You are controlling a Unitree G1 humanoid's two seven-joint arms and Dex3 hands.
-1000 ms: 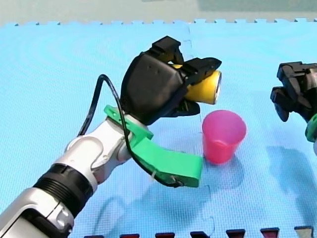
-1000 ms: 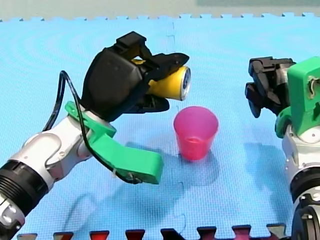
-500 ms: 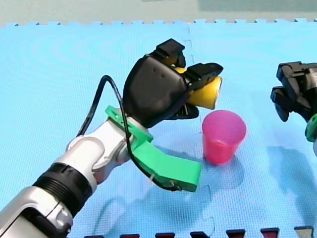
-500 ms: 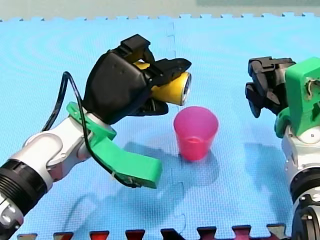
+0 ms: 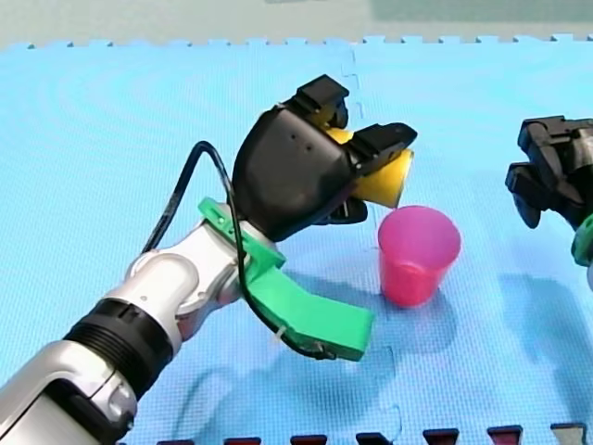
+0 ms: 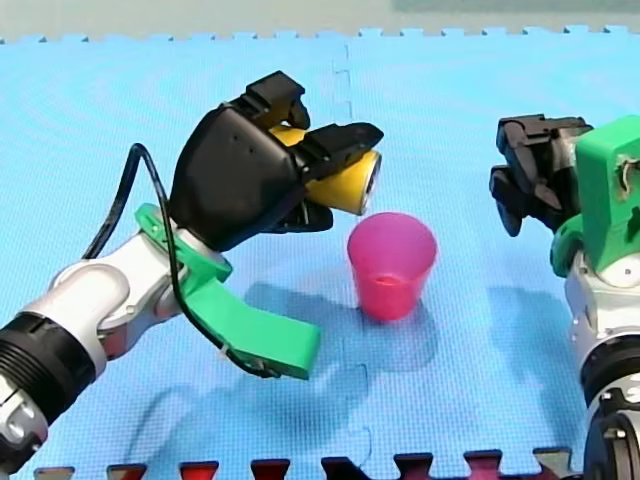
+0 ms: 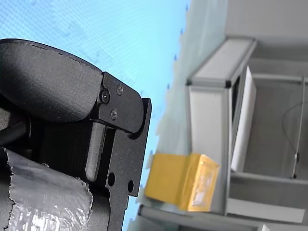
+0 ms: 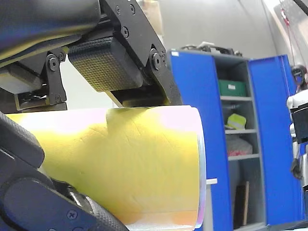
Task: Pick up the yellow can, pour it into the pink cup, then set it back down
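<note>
left hand [image 5: 357, 162] holds yellow can [image 5: 384, 178] tilted beside pink cup [image 5: 417, 255].

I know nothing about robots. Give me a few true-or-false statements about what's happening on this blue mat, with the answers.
1. The left robot hand grips the yellow can. True.
2. The can is held upright. False: it is tipped on its side, up beside the pink cup.
3. The pink cup has toppled over. False: it stands upright on the blue mat.
4. The right robot hand, to the cup's right, holds nothing. True.
</note>
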